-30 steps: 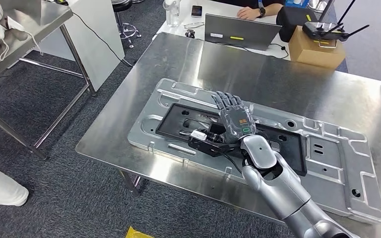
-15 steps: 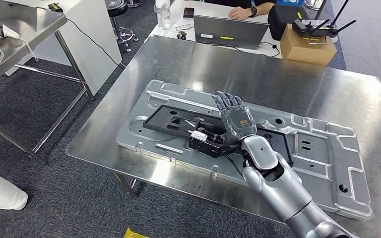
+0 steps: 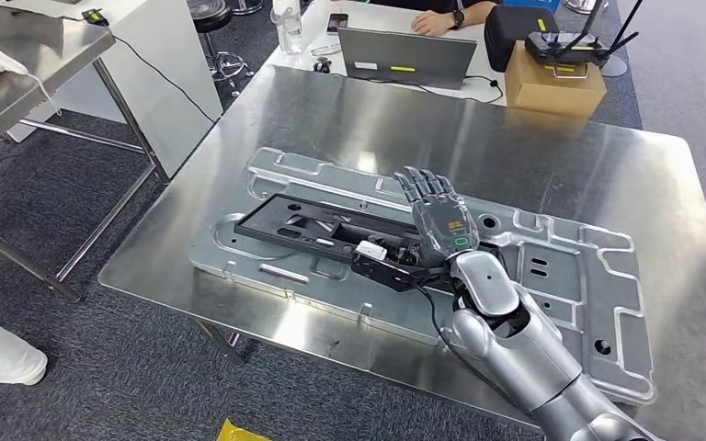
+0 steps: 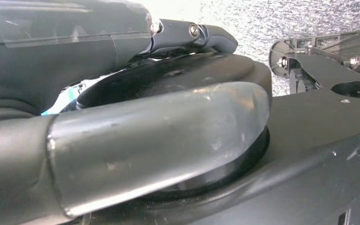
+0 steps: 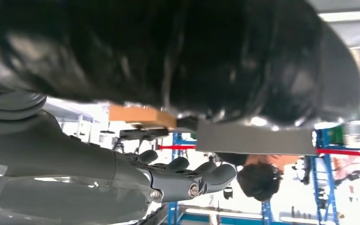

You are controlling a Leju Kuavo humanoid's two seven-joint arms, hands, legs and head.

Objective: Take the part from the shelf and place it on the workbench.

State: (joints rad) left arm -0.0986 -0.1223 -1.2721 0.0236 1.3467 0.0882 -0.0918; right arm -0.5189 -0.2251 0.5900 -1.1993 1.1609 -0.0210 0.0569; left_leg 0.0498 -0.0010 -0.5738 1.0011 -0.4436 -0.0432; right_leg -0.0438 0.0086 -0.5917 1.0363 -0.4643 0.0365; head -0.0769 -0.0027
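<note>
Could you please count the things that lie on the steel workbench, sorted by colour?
Silver: 1, the silver panel
Black: 1, the black part, lying on that panel
Total: 2 on the workbench

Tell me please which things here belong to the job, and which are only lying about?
Job:
- right hand, fingers spread, above the part
- black part lying on the grey metal panel
- steel workbench

Lying about:
- laptop
- cardboard box with a black antenna device on it
- bottle
- phone
- black bag
</note>
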